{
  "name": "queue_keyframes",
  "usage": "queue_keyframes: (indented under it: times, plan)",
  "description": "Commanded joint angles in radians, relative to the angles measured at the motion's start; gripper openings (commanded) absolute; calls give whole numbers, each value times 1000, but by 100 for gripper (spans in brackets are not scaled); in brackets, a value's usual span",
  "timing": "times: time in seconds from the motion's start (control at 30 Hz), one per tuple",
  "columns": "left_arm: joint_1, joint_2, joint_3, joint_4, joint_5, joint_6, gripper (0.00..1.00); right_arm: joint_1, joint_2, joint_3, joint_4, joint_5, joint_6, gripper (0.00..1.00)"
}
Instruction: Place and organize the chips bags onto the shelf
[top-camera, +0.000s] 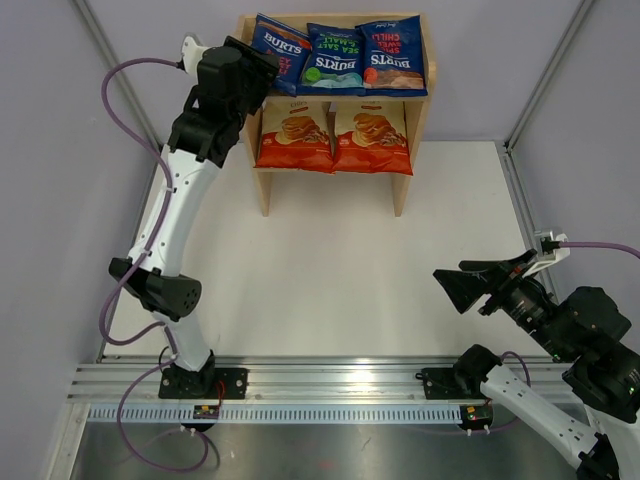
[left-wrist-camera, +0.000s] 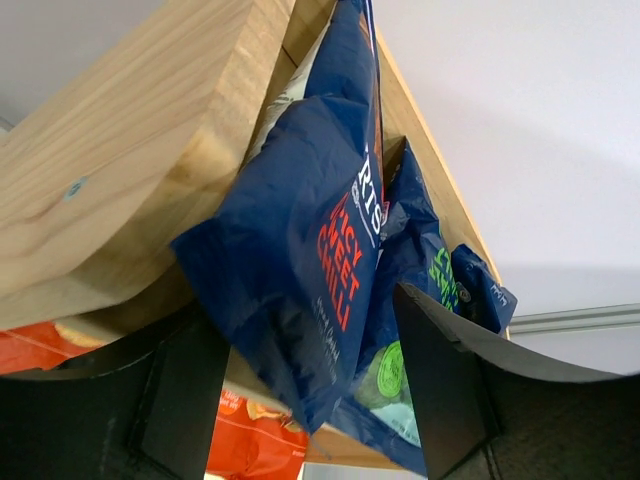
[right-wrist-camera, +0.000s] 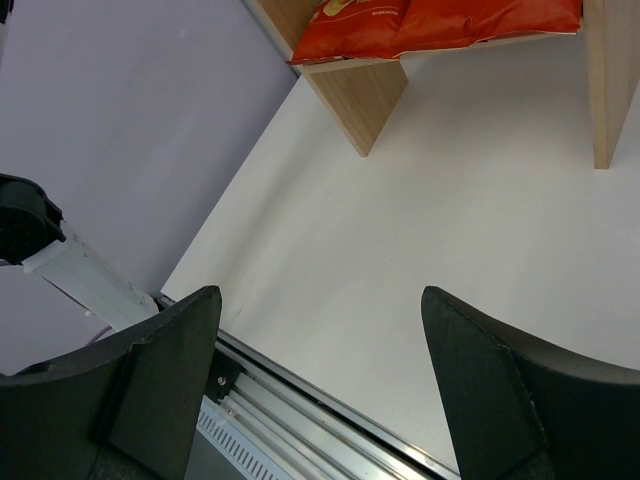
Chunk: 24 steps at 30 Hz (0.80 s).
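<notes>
Our left hand (left-wrist-camera: 298, 305), spread, straddles the upright dark-blue red-lettered foil Burts bag (left-wrist-camera: 290, 230) at the top-left of the pale wooden shelf (left-wrist-camera: 130, 170); right hand (right-wrist-camera: 320, 292) spread, farther

Overhead, two wrist views; common shelf (top-camera: 265, 188)

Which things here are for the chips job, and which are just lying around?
For the job: Burts bags, Cassava Chips bags, shelf.
Just there: table, purple cable, metal rail.
</notes>
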Motion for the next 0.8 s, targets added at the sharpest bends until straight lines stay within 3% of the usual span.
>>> queue_keyframes:
  times: [0.0,0.27,0.4,0.6,0.77]
  plan:
    - [7,-87,-97,-63,-32,53,71,-5,5,19,10,-19,10,89]
    - [8,-211,-175,-88,-71,160,99,-3,47,14,-2,24,-19,89]
    - [11,-334,-261,-89,-69,237,99,-3,99,20,-39,96,-45,90]
    - [14,-489,-421,-149,-12,474,99,-3,194,25,-82,262,-94,93]
    - [14,-716,-691,-157,14,686,99,-3,257,14,-105,427,-130,98]
